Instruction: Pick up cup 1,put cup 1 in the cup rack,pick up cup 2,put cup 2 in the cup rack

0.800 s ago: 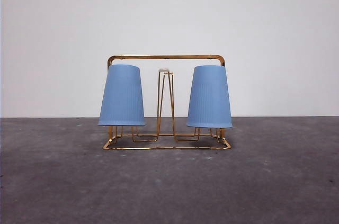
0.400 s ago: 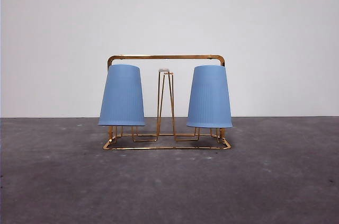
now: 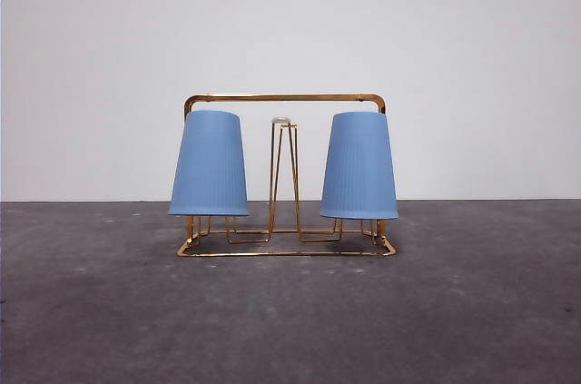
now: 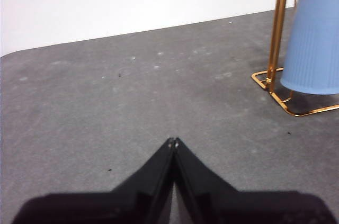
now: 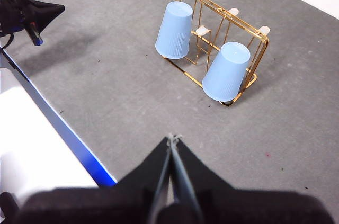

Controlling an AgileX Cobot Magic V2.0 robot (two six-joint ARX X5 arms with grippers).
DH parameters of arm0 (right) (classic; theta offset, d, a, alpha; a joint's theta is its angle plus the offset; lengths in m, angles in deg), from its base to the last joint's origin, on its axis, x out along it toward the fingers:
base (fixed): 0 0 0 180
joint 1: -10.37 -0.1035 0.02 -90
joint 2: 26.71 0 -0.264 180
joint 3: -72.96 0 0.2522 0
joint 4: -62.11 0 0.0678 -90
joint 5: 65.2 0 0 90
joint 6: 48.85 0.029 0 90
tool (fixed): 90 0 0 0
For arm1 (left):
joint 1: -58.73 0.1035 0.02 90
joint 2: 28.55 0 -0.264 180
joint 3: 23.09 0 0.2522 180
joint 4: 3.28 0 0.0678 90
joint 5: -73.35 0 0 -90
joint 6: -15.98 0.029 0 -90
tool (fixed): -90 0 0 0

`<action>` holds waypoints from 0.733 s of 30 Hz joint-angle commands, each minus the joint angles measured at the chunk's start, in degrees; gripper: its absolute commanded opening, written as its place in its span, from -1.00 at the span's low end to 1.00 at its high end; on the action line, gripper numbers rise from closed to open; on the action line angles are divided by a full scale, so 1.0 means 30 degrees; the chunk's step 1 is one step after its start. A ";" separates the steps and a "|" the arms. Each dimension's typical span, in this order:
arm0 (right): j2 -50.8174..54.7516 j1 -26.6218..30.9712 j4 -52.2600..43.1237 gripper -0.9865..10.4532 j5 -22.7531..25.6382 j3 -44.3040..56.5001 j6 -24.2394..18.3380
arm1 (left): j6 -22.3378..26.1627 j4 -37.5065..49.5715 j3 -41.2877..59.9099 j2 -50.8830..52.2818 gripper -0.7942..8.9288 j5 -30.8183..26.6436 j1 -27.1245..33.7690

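Both blue cups (image 3: 209, 164) (image 3: 359, 166) sit upside down on the cup rack (image 3: 283, 99) — the job looks done. The left gripper (image 4: 173, 142) and right gripper (image 5: 172, 138) are pressed together, holding nothing, well away from the rack.

Plenty of open grey table (image 3: 290, 320) all around me, front and both sides. The only thing in the way was the gold cup rack (image 3: 284, 99) mid-table, with a blue cup (image 3: 210, 164) upside down on each end (image 3: 359, 166), leaving just a narrow gap around the centre prongs (image 3: 283, 175).
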 commanded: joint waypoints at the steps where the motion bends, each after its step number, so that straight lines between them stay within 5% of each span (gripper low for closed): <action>1: 0.0007 0.0007 0.0423 -0.82 0.0015 0.0117 0.0189 | -0.0248 0.0102 0.0204 -0.0058 -0.84 0.0138 0.0073; 22: 0.0044 0.0291 0.0350 -0.83 0.0168 0.0117 0.0015 | -0.0248 0.0109 0.0204 -0.0168 -0.84 0.0131 0.0073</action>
